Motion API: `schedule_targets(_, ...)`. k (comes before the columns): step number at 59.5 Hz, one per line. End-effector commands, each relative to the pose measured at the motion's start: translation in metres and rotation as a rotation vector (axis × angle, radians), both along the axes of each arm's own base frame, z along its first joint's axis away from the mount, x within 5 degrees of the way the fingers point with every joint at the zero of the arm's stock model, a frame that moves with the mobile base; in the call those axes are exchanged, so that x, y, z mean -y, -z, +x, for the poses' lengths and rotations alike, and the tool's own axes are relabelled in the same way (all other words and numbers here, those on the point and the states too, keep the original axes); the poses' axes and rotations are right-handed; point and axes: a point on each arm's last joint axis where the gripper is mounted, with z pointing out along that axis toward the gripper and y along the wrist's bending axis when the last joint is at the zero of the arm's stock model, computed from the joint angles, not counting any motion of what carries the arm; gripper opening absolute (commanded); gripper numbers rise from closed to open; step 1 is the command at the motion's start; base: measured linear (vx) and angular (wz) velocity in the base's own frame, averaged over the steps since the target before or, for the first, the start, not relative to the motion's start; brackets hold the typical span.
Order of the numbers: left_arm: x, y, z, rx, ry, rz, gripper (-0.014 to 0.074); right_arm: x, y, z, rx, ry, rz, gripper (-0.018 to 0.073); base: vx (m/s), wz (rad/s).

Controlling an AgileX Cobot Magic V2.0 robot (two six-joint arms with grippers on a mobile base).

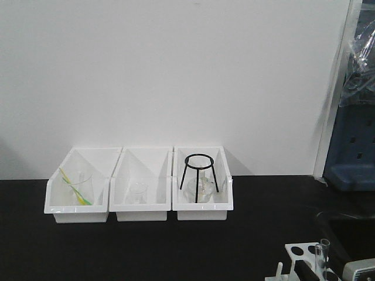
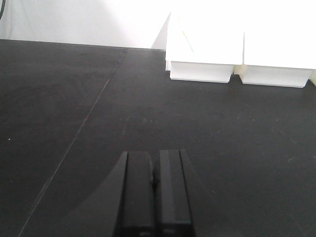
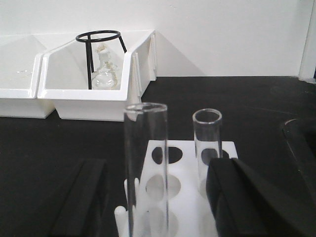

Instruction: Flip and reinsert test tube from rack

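Clear glass is catching the light: the test tube (image 3: pixel 145 163) is standing mouth-up at the near edge of the white rack (image 3: pixel 187 173), sitting between the wide-spread fingers of the right tool (image 3: pixel 157 168), neither finger touching it. A second tube (image 3: pixel 207 143) is standing in a hole beyond. The left tool (image 2: pixel 155 157) is hanging over the black table (image 2: pixel 74 98), fingers pressed together, empty.

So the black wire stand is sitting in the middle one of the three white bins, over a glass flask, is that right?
No. The black wire stand sits in the rightmost bin, not the middle one, over the glass flask. The front-facing view shows it.
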Motion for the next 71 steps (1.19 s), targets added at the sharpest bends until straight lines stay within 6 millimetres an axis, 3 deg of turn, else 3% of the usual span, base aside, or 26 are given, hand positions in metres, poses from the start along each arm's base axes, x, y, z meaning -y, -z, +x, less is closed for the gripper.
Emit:
schedule_targets(1, 0.001, -0.007, 0.001, 0.089, 0.008, 0.006, -0.0006, -0.003, -0.018, 0.006, 0.162, -0.021, 0.022, 0.043, 0.0, 0.0)
schedule_targets(7, 0.001, -0.007, 0.001, 0.089, 0.008, 0.006, -0.0006, -0.005, -0.017, 0.005, 0.162, -0.041, 0.017, 0.032, 0.0, 0.0)
schedule_targets(20, 0.001, -0.007, 0.001, 0.089, 0.008, 0.006, -0.0006, -0.008, -0.019, 0.004, 0.177, -0.082, 0.012, -0.0016, 0.0, 0.0)
schedule_targets(28, 0.001, -0.007, 0.001, 0.089, 0.008, 0.006, -0.0006, -0.009, -0.024, 0.004, 0.227, -0.084, 0.026, -0.0014, 0.0, 0.0)
schedule_targets(39, 0.001, -0.007, 0.001, 0.089, 0.008, 0.006, -0.0006, -0.008, -0.05, -0.003, 0.345, -0.083, 0.069, -0.0013, 0.0, 0.0)
schedule_targets(53, 0.001, -0.007, 0.001, 0.089, 0.008, 0.006, -0.0006, -0.004, -0.1, -0.023, 0.46, -0.069, 0.124, -0.0012, 0.0, 0.0)
schedule_targets(71, 0.001, -0.007, 0.001, 0.089, 0.008, 0.006, -0.0006, 0.002, -0.176, -0.031, 0.425, -0.005, 0.064, -0.0012, 0.0, 0.0)
